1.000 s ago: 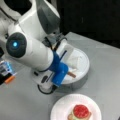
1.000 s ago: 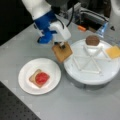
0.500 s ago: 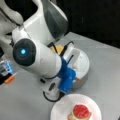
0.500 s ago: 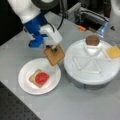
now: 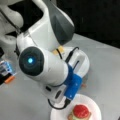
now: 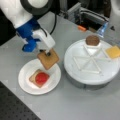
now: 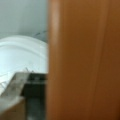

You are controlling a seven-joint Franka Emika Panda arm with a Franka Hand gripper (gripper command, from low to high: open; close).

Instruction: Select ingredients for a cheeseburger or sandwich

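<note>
My gripper point(image 6: 47, 53) is shut on a tan-brown toast square point(image 6: 48, 59), which hangs tilted just above the upper right rim of the small white plate point(image 6: 25, 75). On that plate lies the sandwich stack: a toast square point(image 6: 32, 78) with a red tomato disc point(image 6: 41, 78) on top, also seen as the tomato point(image 5: 81, 111) on the plate point(image 5: 96, 110) in a front view. In the wrist view the held toast point(image 7: 82, 60) fills the right side. A dark brown patty point(image 6: 92, 40) and an orange cheese square point(image 6: 113, 51) rest in the round divided tray point(image 6: 82, 75).
The white divided tray point(image 5: 83, 65) stands beside the plate, mostly hidden behind my arm in that front view. An orange piece point(image 6: 81, 28) and a blue-topped object point(image 6: 102, 30) lie behind the tray. A blue block point(image 5: 5, 68) and orange bit point(image 5: 9, 79) sit at a front view's left.
My gripper has carried the toast square away from the divided tray toward the small plate, and it now hangs over the plate's rim near the tomato-topped toast.
</note>
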